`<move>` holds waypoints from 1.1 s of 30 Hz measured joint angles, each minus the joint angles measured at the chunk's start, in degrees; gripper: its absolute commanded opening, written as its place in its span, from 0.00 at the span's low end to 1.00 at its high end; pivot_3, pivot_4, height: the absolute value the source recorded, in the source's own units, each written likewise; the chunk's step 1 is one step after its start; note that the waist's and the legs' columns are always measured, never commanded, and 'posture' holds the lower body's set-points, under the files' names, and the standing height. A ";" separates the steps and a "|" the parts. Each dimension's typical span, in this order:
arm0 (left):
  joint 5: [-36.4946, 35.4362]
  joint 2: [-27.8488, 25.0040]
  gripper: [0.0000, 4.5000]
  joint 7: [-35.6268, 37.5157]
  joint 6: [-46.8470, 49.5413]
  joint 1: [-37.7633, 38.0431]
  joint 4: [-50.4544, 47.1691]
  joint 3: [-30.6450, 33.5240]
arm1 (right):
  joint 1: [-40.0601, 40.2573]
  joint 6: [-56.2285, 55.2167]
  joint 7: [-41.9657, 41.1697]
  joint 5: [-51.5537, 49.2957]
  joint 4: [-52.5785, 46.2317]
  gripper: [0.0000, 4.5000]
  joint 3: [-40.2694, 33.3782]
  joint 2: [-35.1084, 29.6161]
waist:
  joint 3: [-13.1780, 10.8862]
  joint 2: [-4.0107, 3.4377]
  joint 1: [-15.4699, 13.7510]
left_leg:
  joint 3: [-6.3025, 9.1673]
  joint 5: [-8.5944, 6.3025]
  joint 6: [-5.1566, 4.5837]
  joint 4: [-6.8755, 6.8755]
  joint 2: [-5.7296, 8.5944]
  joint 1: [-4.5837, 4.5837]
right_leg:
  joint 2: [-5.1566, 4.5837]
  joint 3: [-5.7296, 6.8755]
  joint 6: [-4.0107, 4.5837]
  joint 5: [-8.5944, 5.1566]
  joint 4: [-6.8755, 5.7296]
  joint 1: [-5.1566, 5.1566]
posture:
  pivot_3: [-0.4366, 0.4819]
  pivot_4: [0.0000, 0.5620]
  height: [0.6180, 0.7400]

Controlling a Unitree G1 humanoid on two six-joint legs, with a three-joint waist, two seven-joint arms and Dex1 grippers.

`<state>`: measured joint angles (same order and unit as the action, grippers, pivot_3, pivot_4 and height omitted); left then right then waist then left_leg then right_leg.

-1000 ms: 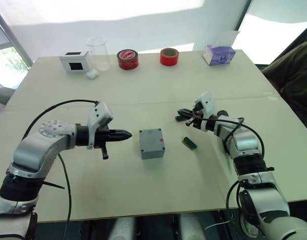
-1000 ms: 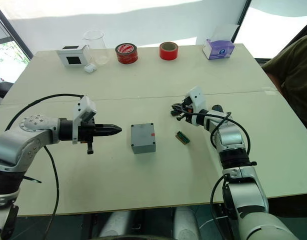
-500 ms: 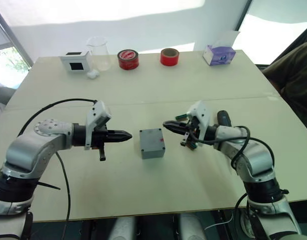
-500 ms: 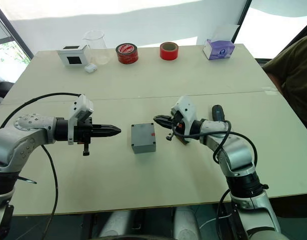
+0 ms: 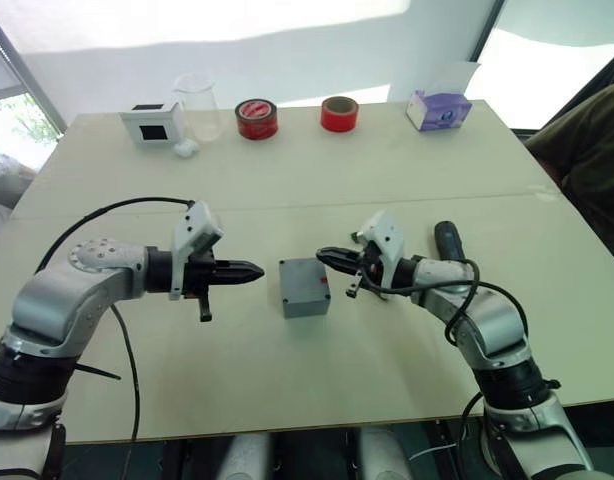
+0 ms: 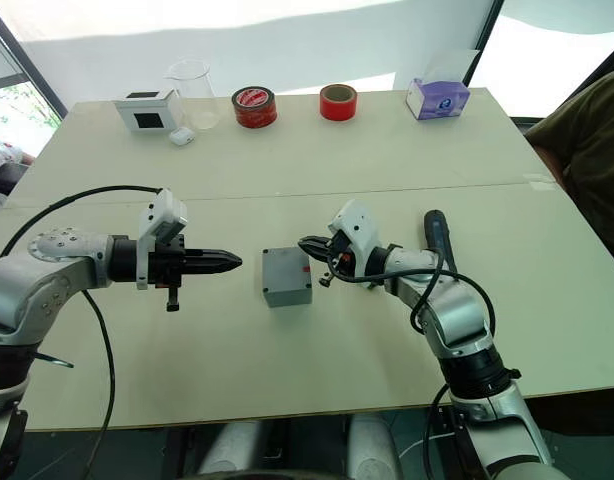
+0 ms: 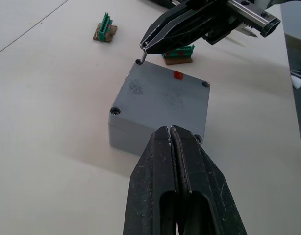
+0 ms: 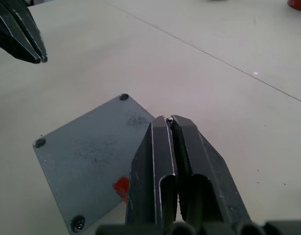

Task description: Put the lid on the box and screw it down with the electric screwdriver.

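While its two black fingers press together around a small screw, the right gripper (image 7: 144, 47) hangs over a corner hole of the lid (image 7: 163, 98), the screw's tip just at that corner. The lid sits closed on the box (image 5: 305, 287), square on the table (image 5: 317, 180) between the two arms, with a small red mark on its top face and screw heads showing in two other corners. The left gripper (image 5: 259, 269) points at the box from the other side, fingers pressed together on nothing, a little apart from it. The electric screwdriver (image 5: 449, 240) lies on the table behind the right arm. Two small green connectors (image 7: 105, 28) lie to the right of the box. Along the far edge stand a white box (image 5: 152, 122), a beaker (image 5: 197, 105), two tape rolls (image 5: 255, 118) and a tissue box (image 5: 438, 108).
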<state>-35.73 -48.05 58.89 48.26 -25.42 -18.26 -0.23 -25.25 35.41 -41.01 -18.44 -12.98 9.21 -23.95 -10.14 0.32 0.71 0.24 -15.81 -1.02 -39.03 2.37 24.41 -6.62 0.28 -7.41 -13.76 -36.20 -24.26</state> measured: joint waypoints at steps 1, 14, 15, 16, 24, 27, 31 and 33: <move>0.00 0.00 0.00 -0.20 0.05 0.08 -0.11 0.00 | 0.00 -0.23 0.00 0.21 0.31 0.01 0.12 -0.01 | 0.00 0.00 0.01 | 0.00 0.00 0.00 0.00 0.00 0.00 | 0.00 0.00 0.00 0.00 0.00 0.00 | 0.48 0.27 1.00; -0.01 -0.01 0.00 -0.58 0.16 0.57 -0.70 0.00 | -0.02 -1.30 -0.12 1.37 2.01 0.06 0.83 -0.11 | 0.00 0.00 -0.01 | 0.00 0.01 0.01 0.00 0.00 0.00 | 0.00 0.00 0.00 0.00 0.00 0.00 | 0.48 0.27 1.00; -0.01 0.00 0.00 -0.58 0.15 0.57 -0.70 0.00 | -0.01 -1.35 -0.13 1.50 2.07 0.13 1.16 -0.13 | 0.00 0.00 -0.01 | 0.00 0.01 0.02 0.00 0.00 0.00 | 0.00 0.00 0.00 0.00 0.00 0.00 | 0.48 0.27 1.00; -0.01 0.00 0.00 -0.57 0.15 0.57 -0.70 0.00 | -0.01 -1.35 -0.12 1.60 2.07 0.21 1.32 -0.12 | 0.00 0.00 -0.01 | 0.00 0.01 0.02 0.00 0.00 0.00 | 0.00 0.00 0.00 0.00 0.00 0.00 | 0.48 0.27 1.00; 0.00 0.07 0.00 -0.48 0.12 0.51 -0.66 -0.02 | -0.16 -1.30 -0.44 1.91 2.08 0.86 1.06 -1.16 | 0.00 0.00 -0.01 | 0.00 0.01 0.01 0.00 0.00 0.00 | 0.00 0.00 0.00 0.00 0.00 0.00 | 0.48 0.27 1.00; 0.00 0.45 0.00 -0.46 0.04 0.34 -0.60 -0.02 | -0.53 -0.56 -0.35 1.83 2.07 1.00 0.45 -2.22 | 0.00 0.00 -0.06 | 0.00 0.00 0.01 0.00 0.00 0.00 | 0.00 0.00 0.00 0.00 0.00 0.01 | 0.48 0.27 1.00; -0.38 2.26 0.00 -0.45 0.01 -0.69 -0.13 -0.03 | -1.85 7.86 1.24 -3.01 1.66 1.00 -5.81 -2.91 | -0.01 0.00 -0.20 | 0.00 0.01 0.01 -0.02 0.01 0.01 | -0.01 0.00 0.00 0.00 -0.01 0.02 | 0.48 0.27 1.00; -1.26 3.17 0.00 -0.32 -0.01 -2.30 -0.14 -0.03 | -6.10 15.41 3.75 -5.94 1.29 1.00 -12.22 -5.75 | -0.01 0.00 -0.28 | 0.01 0.01 0.01 -0.04 0.01 0.01 | -0.03 0.00 0.00 0.01 -0.01 0.02 | 0.48 0.27 1.00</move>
<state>-36.98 -44.87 58.57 48.25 -27.73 -18.40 -0.25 -31.35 50.83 -37.26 -24.38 -11.69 -3.01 -29.70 -10.15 0.32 0.43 0.25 -15.81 -1.01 -39.07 2.38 24.42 -6.65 0.28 -7.41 -13.76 -36.21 -24.24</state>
